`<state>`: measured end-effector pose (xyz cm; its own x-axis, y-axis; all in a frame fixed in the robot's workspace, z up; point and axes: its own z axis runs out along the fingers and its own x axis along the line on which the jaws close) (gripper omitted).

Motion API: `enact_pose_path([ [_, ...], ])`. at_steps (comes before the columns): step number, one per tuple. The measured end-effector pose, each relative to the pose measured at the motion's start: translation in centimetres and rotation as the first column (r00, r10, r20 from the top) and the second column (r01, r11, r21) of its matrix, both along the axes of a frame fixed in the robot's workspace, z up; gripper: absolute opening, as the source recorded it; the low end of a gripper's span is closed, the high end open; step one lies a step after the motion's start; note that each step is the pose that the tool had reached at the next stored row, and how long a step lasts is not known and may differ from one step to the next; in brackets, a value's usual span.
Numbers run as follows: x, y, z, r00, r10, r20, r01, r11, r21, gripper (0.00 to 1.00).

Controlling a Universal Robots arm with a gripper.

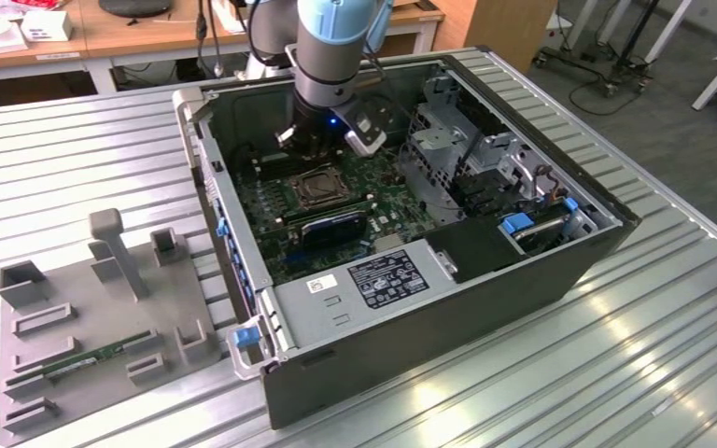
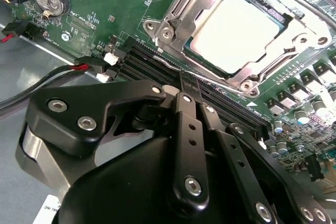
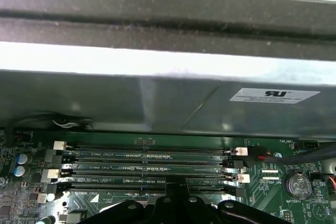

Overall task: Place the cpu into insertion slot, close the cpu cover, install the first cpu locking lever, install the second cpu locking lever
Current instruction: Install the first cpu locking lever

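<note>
The black metal pincer (image 2: 190, 81), its fingers closed together, sits just beside the silvery window-frame cpu cover (image 2: 176, 11), which lies over the flat, square, silver-topped cpu (image 2: 239, 35).

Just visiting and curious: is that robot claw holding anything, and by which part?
Nothing, it seems: the gripper is shut with nothing between its fingers, its tip close beside the cpu cover.

The cpu (image 2: 239, 32), a flat square chip with a pale silver top, lies level in the insertion slot (image 1: 292, 193), a metal-rimmed square socket on the green motherboard (image 1: 372, 219), towards the exterior view's left of the open case (image 1: 558, 271). The cpu cover (image 2: 181, 6), a silvery windowed frame, lies flat around the chip.
</note>
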<state>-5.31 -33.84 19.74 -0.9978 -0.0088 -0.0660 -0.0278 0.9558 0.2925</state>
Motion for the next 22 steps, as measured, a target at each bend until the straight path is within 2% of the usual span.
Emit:
enact_pose_path([
  [16, 0.01, -0.02, -0.41, 1.0, 0.0, 0.0, 0.0, 1.0, -0.001, 0.11],
  [22, 0.02, -0.03, -0.42, 1.0, 0.0, 0.0001, 0.0, 1.0, -0.0063, 0.11],
])
